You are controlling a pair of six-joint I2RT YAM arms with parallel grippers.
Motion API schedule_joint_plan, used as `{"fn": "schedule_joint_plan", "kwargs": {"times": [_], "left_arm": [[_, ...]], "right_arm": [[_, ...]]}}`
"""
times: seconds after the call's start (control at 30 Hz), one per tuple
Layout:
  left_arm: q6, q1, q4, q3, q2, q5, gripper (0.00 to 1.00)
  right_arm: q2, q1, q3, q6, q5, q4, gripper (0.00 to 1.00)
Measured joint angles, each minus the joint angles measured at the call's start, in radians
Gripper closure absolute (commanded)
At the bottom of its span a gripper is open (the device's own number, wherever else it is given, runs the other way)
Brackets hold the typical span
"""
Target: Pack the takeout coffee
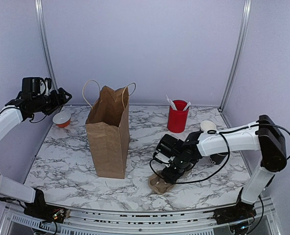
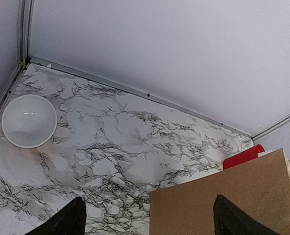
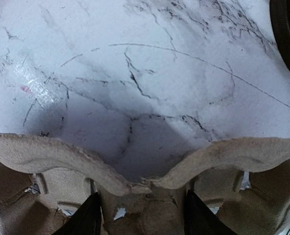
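Note:
The takeout coffee (image 1: 208, 126) stands at the right rear of the table, its white rim showing just behind my right forearm. My right gripper (image 1: 170, 171) (image 3: 142, 215) is low over a brown pulp cup carrier (image 1: 159, 184) (image 3: 47, 156) near the front edge. Its fingers (image 3: 88, 215) press against both sides of the carrier's centre post. The brown paper bag (image 1: 108, 139) (image 2: 223, 196) stands upright and open left of centre. My left gripper (image 1: 64, 95) (image 2: 152, 223) hangs open high at the rear left, holding nothing.
A red cup (image 1: 177, 117) (image 2: 242, 156) with white sticks stands behind the carrier. An orange bowl (image 1: 61, 119) (image 2: 29, 120) with a white inside sits at the far left corner. A black round shape (image 1: 217, 158) (image 3: 287, 34) lies under my right forearm.

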Motion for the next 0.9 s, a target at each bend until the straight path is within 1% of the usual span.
{"fn": "schedule_joint_plan", "kwargs": {"times": [0.1,0.27,0.4,0.57,0.7,0.9], "left_arm": [[-0.001,0.0,0.001,0.0,0.0,0.014,0.09],[-0.009,0.0,0.0,0.003,0.0,0.05,0.1],[-0.025,0.0,-0.005,0.025,0.001,0.08,0.13],[-0.046,0.0,-0.031,0.101,0.001,0.132,0.21],[-0.051,-0.001,-0.08,0.203,0.008,0.187,0.28],[-0.061,-0.024,-0.14,0.318,0.009,0.243,0.41]], "right_arm": [[0.002,0.002,0.005,0.0,0.002,0.002,0.54],[0.002,0.002,0.007,0.006,0.005,0.006,0.6],[-0.02,0.002,0.01,0.016,0.019,0.007,0.61],[-0.103,0.002,0.014,0.028,0.039,0.006,0.62],[-0.195,0.002,0.029,0.031,0.062,0.008,0.62],[-0.308,0.002,0.06,0.029,0.107,0.016,0.62]]}}
